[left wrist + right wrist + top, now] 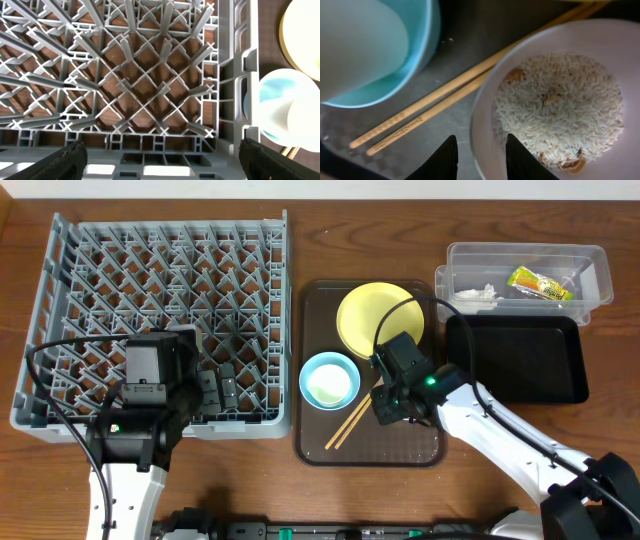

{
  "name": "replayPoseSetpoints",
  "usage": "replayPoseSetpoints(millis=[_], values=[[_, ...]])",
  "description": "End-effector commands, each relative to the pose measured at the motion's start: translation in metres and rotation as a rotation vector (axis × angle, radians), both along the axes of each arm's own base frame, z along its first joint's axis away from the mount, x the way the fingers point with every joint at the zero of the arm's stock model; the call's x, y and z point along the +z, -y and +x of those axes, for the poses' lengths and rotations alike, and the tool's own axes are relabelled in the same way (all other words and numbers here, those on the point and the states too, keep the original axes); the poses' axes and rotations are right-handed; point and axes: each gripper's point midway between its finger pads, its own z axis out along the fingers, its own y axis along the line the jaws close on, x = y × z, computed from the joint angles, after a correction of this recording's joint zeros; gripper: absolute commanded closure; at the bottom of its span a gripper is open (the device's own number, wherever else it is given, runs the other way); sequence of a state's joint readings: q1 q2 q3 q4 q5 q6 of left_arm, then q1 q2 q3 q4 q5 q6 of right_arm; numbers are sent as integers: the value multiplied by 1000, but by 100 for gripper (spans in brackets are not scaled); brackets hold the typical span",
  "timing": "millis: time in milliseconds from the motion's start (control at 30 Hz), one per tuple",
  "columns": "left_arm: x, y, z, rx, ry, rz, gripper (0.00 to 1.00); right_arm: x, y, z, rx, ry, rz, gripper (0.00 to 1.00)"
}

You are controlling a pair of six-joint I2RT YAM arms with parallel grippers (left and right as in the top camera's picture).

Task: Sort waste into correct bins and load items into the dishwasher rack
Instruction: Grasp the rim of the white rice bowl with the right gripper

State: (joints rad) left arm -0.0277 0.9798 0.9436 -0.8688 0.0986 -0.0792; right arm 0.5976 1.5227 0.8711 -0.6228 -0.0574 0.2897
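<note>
The grey dishwasher rack (160, 270) fills the left of the worktop (400, 230), and none of the dishes stands among its pegs. The left claw (160, 162) hangs over the rack's near right corner with its fingers wide apart and nothing between them. Beside the rack lies the dark brown tray (400, 450). On it the yellow plate (370, 315) lies at the back with nothing on it. The light blue bowl (310, 385) sits at the left with the white cup (330, 385) inside it, and the two chopsticks (347, 427) lie slantwise just beside that bowl. The white bowl (487, 115) is also on this tray, right of the chopsticks, holding a layer of rice scraps (560, 105). The right claw (476, 160) straddles its near rim, one finger outside and one inside; whether they pinch it I cannot tell. At the far right the clear tub (595, 280) holds the yellow-green wrapper (540, 283) and the white tissue (478, 295), and the black tray (520, 360) in front of it holds nothing.
</note>
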Motion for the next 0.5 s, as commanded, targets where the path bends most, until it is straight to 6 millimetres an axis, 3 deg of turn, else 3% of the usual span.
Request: replayPoseSetpoints(millis=[0, 233, 467], values=[[7, -1, 2, 11, 14, -7, 2, -6, 3, -2, -23, 19, -25, 71], [7, -1, 2, 11, 14, -7, 2, -9, 1, -2, -18, 21, -24, 85], [7, -1, 2, 11, 14, -7, 2, -16, 3, -7, -12, 21, -35, 86]])
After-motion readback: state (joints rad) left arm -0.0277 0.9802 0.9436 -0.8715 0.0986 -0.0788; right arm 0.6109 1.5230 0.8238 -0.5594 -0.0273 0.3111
